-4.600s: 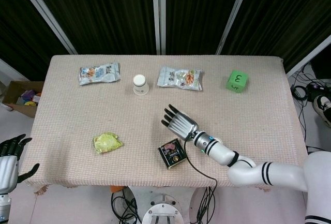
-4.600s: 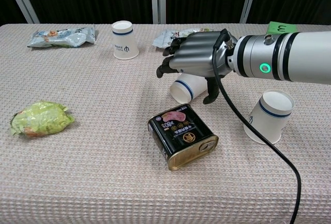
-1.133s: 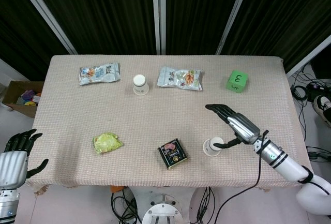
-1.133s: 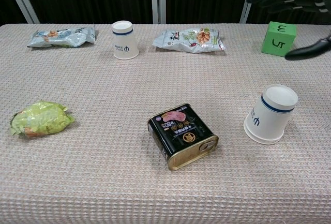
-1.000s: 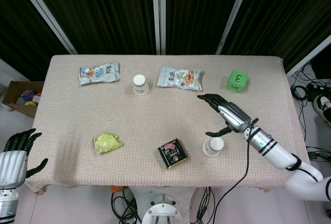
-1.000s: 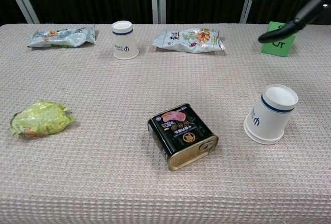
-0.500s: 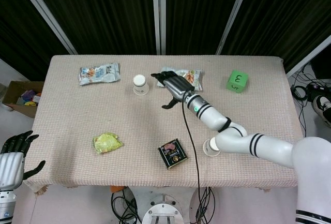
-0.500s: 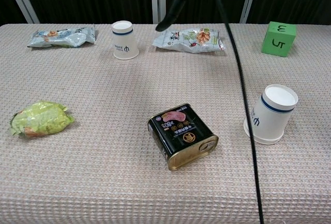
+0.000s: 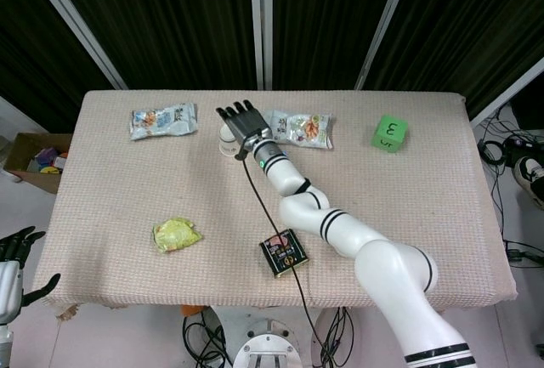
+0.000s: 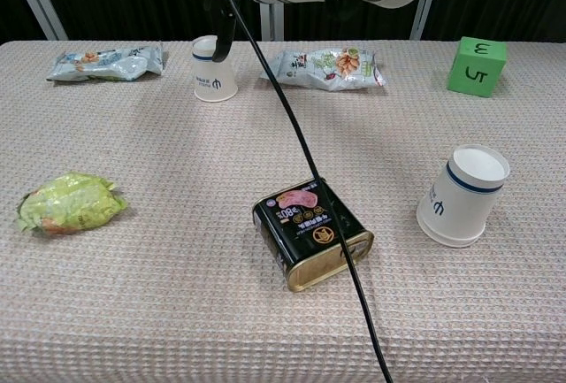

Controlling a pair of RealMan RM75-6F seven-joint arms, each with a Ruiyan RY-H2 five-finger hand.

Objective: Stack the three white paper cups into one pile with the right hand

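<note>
A lone white paper cup [image 10: 213, 69] with a blue band stands upside down at the far side of the table. My right hand [image 9: 243, 123] hovers over it with fingers spread and empty. In the head view it covers part of that cup [image 9: 225, 146]. In the chest view one dark finger [image 10: 223, 36] hangs beside the cup's right edge. Another upturned white cup [image 10: 462, 195], with a second rim showing at its base, stands front right. My right arm hides it in the head view. My left hand [image 9: 12, 259] hangs off the table at bottom left, fingers apart.
A silver snack bag [image 9: 163, 120] lies far left and another [image 9: 299, 127] beside the hand. A green cube [image 9: 389, 133] sits far right, a black tin [image 10: 313, 232] front centre, a yellow-green packet [image 10: 68, 202] front left. The arm's cable [image 10: 305, 171] crosses over the tin.
My right hand has swept from beside the front-right cup across the table to the lone far cup. The far cup has not moved. The left hand barely moved.
</note>
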